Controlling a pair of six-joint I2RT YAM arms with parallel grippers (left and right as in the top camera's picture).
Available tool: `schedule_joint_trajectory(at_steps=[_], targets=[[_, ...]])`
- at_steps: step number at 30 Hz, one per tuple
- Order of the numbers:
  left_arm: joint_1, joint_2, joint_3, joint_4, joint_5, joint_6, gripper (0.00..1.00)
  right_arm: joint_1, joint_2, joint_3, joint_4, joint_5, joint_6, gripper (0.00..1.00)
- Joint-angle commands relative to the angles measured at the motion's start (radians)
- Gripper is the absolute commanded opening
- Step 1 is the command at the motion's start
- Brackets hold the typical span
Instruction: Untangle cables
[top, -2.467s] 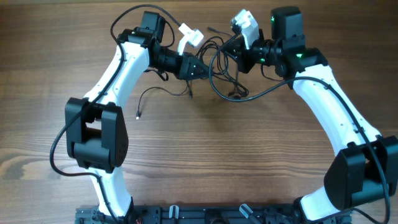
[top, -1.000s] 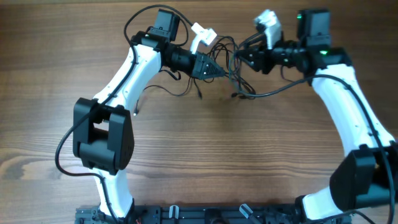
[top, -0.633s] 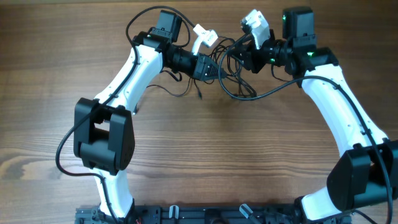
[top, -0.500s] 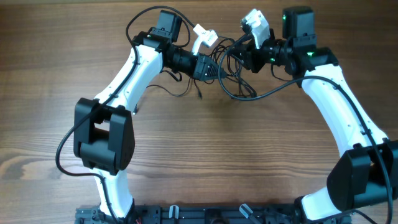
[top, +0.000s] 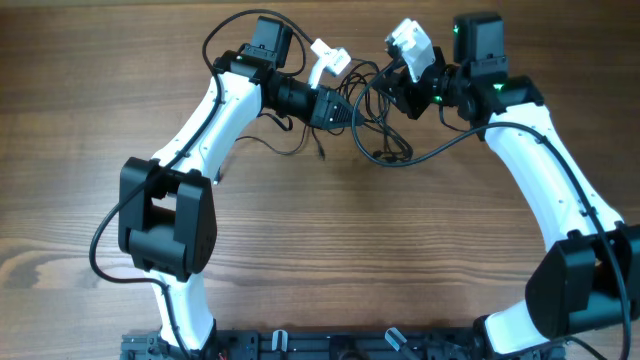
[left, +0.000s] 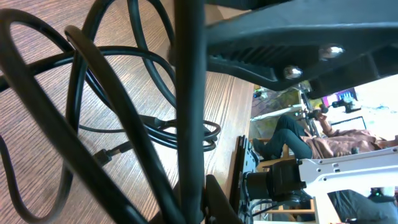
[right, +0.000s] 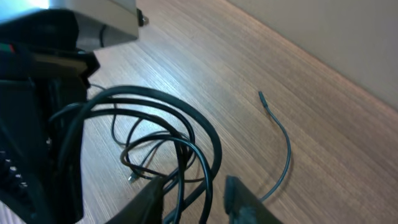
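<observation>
I'm watching a tangle of thin black cables (top: 384, 150) bunching at the far side of the brown wooden table (top: 320, 250) between both arms, left gripper (top: 347, 109) clenching a strand of it, right gripper (right: 196, 194) hovering with fingers parted, loops passing loosely between them.

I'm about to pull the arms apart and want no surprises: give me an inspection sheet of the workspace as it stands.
Surface: wooden table, flat, no spills seen.
Job's things: thin black cables tangled in loops between the two grippers; one loose cord lies apart from the bundle.
Clutter: nothing seen.
Grippers: left gripper shut on a strand of the bundle; right gripper has its jaws apart, with strands running between them.
Cables: thicker arm wire sags beside the tangle.
Surroundings: plain wall behind the table; seated person beyond its edge.
</observation>
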Motion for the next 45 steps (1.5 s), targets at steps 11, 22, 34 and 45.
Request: schedule_joint_trajectory(at_steps=[11,22,34,45], targets=[[-0.001,0.004,-0.001,0.027,-0.117,-0.090,0.06,0.000,0.019,0.009,0.004,-0.093,0.036,0.04],[-0.001,0.004,-0.001,0.116,-0.418,-0.412,0.06,-0.068,0.015,0.009,0.013,-0.402,0.030,0.04],[-0.001,0.005,-0.001,0.140,-0.498,-0.485,0.06,-0.294,0.015,0.009,0.031,-0.722,0.071,0.04],[-0.001,0.005,-0.001,0.150,-0.535,-0.474,0.05,-0.323,0.016,0.009,-0.010,-0.014,0.549,0.04]])
